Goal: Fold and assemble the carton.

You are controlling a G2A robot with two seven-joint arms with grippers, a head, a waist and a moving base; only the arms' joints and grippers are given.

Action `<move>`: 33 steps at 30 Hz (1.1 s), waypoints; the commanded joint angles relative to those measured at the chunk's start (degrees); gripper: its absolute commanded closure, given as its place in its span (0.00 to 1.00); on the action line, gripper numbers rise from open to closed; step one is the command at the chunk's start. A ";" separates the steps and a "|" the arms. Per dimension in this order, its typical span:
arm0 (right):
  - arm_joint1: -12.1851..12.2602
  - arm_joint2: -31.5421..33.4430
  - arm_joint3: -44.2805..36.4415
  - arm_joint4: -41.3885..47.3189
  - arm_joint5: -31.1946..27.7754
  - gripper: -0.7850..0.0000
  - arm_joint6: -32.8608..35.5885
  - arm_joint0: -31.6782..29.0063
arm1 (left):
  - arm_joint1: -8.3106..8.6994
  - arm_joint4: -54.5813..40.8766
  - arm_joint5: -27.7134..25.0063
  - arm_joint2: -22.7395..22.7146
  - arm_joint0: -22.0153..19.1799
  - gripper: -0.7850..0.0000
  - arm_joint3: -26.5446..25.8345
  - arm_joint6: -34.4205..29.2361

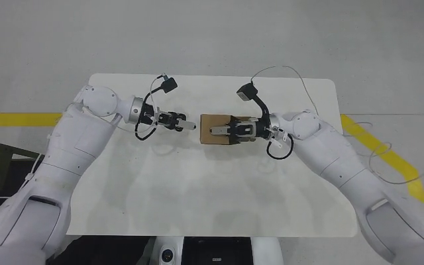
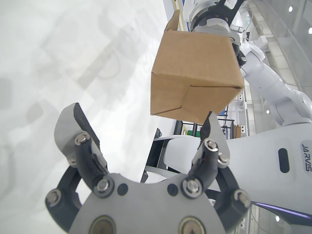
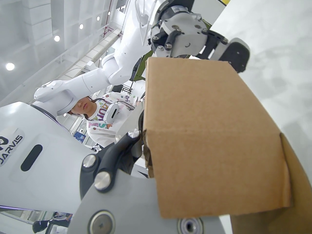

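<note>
- The carton [image 1: 213, 129], brown cardboard already shaped into a box, is held over the white table [image 1: 199, 199] by the right gripper [image 1: 230, 130]
- The right gripper's fingers are clamped on the carton at the end facing the right arm, with one finger [image 3: 136, 122] lying against the carton's side
- At that same end a loose flap [image 3: 295, 176] sticks out from the carton, while the carton's opposite end is folded shut
- The left gripper [image 2: 143, 125] sits just beside the carton's folded end, not touching it, its fingers spread apart with nothing between them
</note>
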 commanded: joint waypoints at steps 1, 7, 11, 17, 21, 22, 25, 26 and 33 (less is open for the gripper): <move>-0.23 0.02 1.32 0.16 0.81 1.00 0.81 0.09 | 0.37 0.53 -0.64 -0.91 0.42 0.00 -0.49 0.28; -2.04 -0.84 5.26 0.14 4.48 1.00 4.47 1.21 | 1.62 3.63 -3.76 -3.57 2.34 0.00 -4.34 3.40; -3.88 -1.66 7.83 -0.22 6.10 1.00 4.24 1.79 | 2.47 5.81 -5.09 -5.04 3.90 0.00 -7.09 4.73; -6.92 -3.72 12.20 -4.34 8.39 1.00 1.86 2.68 | 3.49 7.54 -5.10 -7.23 5.69 0.00 -9.51 5.04; -8.94 -4.87 14.22 -7.09 9.63 1.00 -0.67 2.89 | 4.04 8.05 -4.72 -8.46 6.76 0.00 -11.10 5.07; -9.43 -5.04 14.53 -7.34 9.68 1.00 -0.99 2.86 | 4.18 8.22 -4.62 -8.75 7.02 0.00 -11.46 5.00; -10.77 -5.32 15.91 -7.36 9.75 1.00 -1.06 2.71 | 4.58 8.49 -4.51 -9.71 7.80 0.00 -12.42 4.98; -11.16 -5.32 16.47 -7.39 9.64 0.93 -1.09 2.73 | 4.71 8.63 -4.46 -10.02 8.05 0.00 -12.70 4.98; -12.85 -4.32 19.31 -7.33 8.79 0.21 0.93 3.32 | 5.40 9.81 -4.52 -11.36 9.48 0.00 -14.60 4.76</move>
